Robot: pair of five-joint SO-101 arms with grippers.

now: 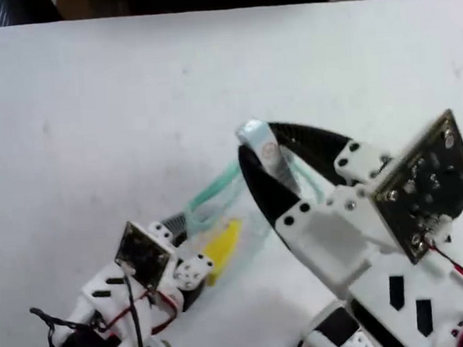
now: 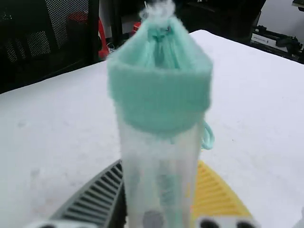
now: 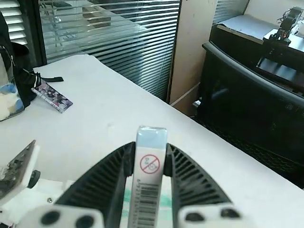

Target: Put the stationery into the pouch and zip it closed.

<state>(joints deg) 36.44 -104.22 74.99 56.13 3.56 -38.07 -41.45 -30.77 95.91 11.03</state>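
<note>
The pouch (image 1: pixel 218 201) is clear plastic with a mint-green band and zip, and it is held up above the table's front middle. In the left wrist view the pouch (image 2: pixel 159 109) stands up between a grey finger (image 2: pixel 95 202) and a yellow finger (image 2: pixel 216 194). My left gripper (image 1: pixel 201 238) is shut on the pouch's lower end. My right gripper (image 1: pixel 259 140), with black fingers, hovers over the pouch's far end. It is shut on a white and light-blue eraser-like stick (image 3: pixel 151 142) with a barcode. This stick (image 1: pixel 264 155) points down toward the pouch.
The white table (image 1: pixel 111 111) stretches open to the left and back. In the right wrist view a small printed card (image 3: pixel 52 96) and a dark bag with a plush (image 3: pixel 10 95) lie far off. A circuit board on the other arm (image 3: pixel 16 166) sits close by.
</note>
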